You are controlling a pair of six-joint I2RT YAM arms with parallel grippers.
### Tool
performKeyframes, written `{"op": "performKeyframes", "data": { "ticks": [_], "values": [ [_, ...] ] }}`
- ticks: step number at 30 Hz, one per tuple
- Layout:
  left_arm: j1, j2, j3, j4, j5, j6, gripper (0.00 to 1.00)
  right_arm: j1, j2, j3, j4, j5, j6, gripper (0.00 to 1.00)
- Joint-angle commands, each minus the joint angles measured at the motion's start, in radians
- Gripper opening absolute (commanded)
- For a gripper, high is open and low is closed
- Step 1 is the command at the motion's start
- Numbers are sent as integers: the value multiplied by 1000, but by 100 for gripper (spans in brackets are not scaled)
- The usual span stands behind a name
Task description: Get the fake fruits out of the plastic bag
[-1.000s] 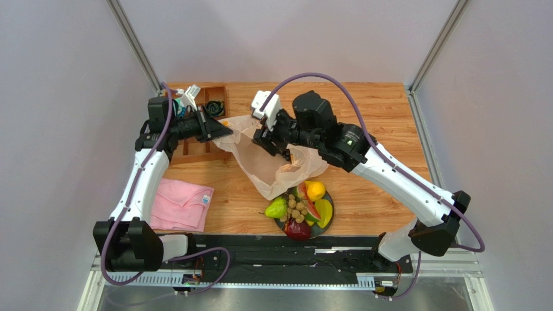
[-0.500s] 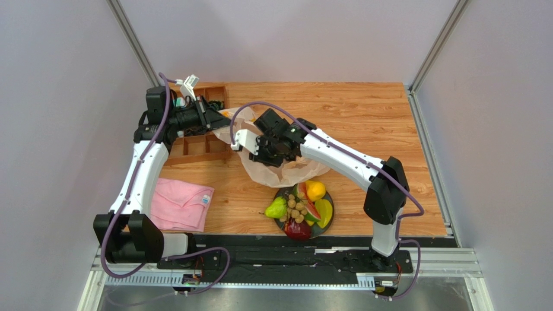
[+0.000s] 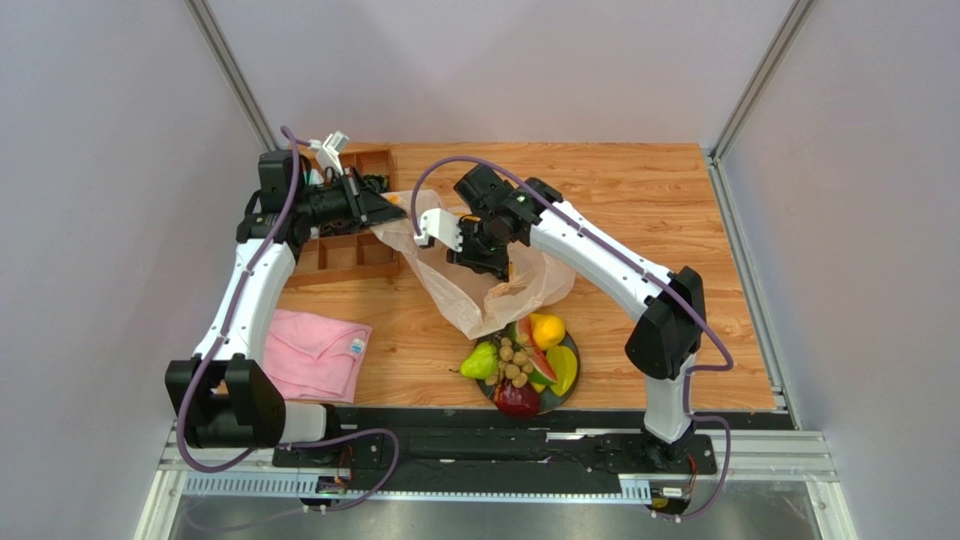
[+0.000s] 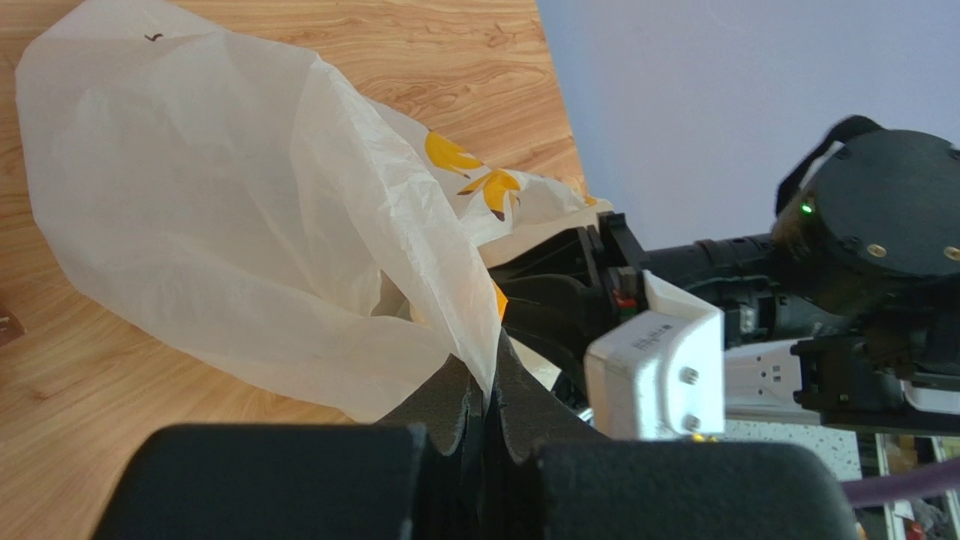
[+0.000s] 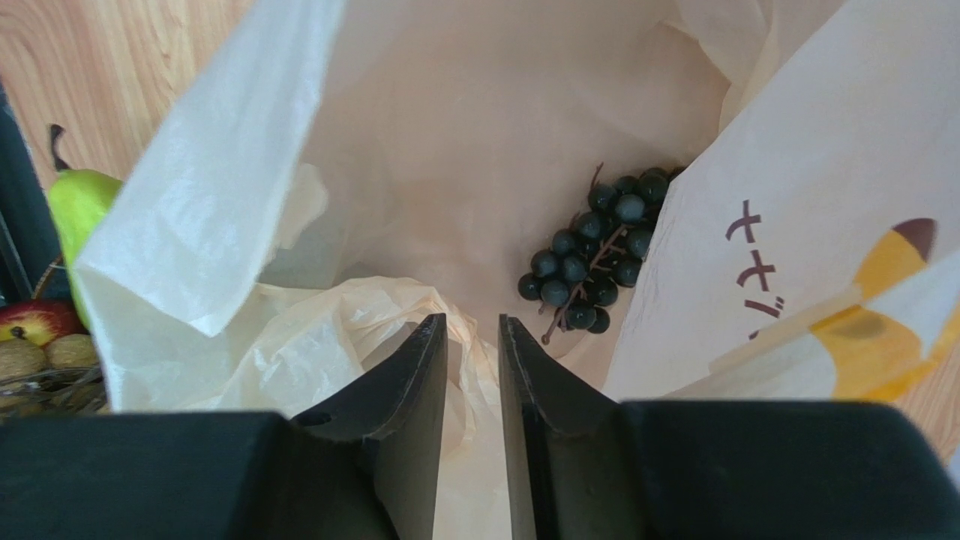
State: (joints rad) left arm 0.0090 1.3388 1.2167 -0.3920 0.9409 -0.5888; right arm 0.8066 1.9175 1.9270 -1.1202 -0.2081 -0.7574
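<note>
top external view: at left, my left gripper [image 3: 381, 209] is clamped tight on the plastic bag [image 3: 456, 287] rim. mid-table, my right gripper [image 5: 473, 338] sits inside the bag mouth, jaws almost together; i cannot tell if they nip plastic. a purple grape bunch [image 5: 589, 264] lies just beyond them in the bag. other fake fruits [image 3: 524, 360] are piled on the plate [image 3: 566, 394].

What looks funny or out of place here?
One dark grape bunch lies alone deep inside the plastic bag, while the other fruits are piled on the plate by the bag's mouth. Nothing looks spilled or broken.
</note>
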Motion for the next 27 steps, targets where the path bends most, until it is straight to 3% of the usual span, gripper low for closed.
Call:
{"op": "performKeyframes", "data": {
  "ticks": [1, 7, 9, 13, 16, 23, 27],
  "values": [
    [-3, -1, 33, 16, 38, 6, 0, -55, 83, 53, -38, 29, -56, 27],
    [-3, 10, 49, -5, 64, 21, 0, -98, 244, 196, -118, 21, -83, 28],
    [-4, 14, 49, -5, 76, 26, 0, -98, 294, 225, -109, 44, -31, 35],
    [-4, 13, 41, 1, 99, 33, 0, -98, 363, 276, -55, 154, 73, 59],
    [-6, 3, 20, 5, 107, 30, 0, -98, 402, 290, -38, 203, 89, 66],
    [-6, 2, -6, 16, 118, 29, 0, -90, 509, 444, -128, 253, 102, 70],
    [-6, -9, -11, 27, 118, 26, 0, -87, 508, 420, -142, 263, 112, 69]
  ]
}}
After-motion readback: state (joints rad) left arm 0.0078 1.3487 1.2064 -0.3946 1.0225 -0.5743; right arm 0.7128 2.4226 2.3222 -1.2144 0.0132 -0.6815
